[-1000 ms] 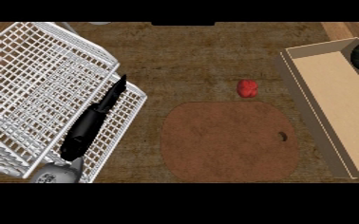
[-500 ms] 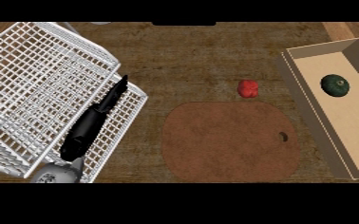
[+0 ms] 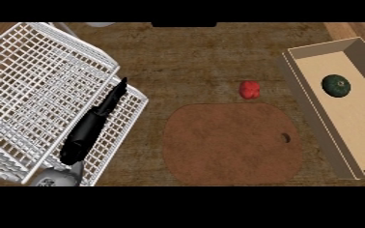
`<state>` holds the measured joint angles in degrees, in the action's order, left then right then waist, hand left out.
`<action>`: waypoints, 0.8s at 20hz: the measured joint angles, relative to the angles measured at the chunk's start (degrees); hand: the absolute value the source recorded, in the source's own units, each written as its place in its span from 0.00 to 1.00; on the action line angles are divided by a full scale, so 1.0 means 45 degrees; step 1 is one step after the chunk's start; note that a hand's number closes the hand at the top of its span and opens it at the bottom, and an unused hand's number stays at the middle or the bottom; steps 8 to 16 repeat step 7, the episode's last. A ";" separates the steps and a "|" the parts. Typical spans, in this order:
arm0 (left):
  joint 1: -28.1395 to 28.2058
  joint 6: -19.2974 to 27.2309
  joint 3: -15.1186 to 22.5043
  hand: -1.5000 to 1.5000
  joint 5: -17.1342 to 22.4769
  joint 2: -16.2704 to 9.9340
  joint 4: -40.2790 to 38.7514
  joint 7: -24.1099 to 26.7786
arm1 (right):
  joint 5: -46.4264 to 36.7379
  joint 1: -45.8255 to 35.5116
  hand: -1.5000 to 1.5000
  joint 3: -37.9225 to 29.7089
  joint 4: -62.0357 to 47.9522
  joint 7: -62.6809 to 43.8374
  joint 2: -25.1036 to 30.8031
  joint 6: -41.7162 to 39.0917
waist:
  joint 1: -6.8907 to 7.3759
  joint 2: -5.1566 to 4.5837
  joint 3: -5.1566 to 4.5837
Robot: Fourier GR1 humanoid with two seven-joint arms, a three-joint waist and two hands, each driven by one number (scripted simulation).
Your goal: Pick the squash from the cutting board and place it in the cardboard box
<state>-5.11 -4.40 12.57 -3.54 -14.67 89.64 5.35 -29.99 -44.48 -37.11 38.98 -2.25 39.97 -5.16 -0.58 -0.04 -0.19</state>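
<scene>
The squash [image 3: 336, 85], small, round and dark green, lies inside the cardboard box [image 3: 306, 84] at the right edge, toward its far end. The brown cutting board [image 3: 231, 142] in the middle of the counter has nothing on it. My left hand [image 3: 89, 133] rests over the right edge of the white dish rack, fingers straight and pointing away from me, holding nothing. It is far to the left of the board and the box. My right hand does not show.
A white wire dish rack [image 3: 43, 92] fills the left side. A small red vegetable [image 3: 249, 90] lies on the counter just beyond the board's far edge. Brown counter [image 3: 192, 53] runs between rack, board and box.
One second ago no squash showed in the box; half a second ago and now it lies there. My left hand has not moved.
</scene>
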 measured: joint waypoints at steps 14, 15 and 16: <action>0.0019 0.0006 0.0006 0.50 -0.0012 -0.0013 0.0128 -0.0054 | 0.2468 0.0603 0.00 -0.2931 -0.0387 0.0937 0.0039 0.1196 | 0.0012 -0.0077 -0.0020; 0.0019 0.0006 0.0006 0.50 -0.0012 -0.0013 0.0128 -0.0054 | 0.2468 0.0603 0.00 -0.2931 -0.0387 0.0937 0.0039 0.1196 | 0.0012 -0.0077 -0.0020; 0.0019 0.0006 0.0006 0.50 -0.0012 -0.0013 0.0128 -0.0054 | 0.2468 0.0603 0.00 -0.2931 -0.0387 0.0937 0.0039 0.1196 | 0.0012 -0.0077 -0.0020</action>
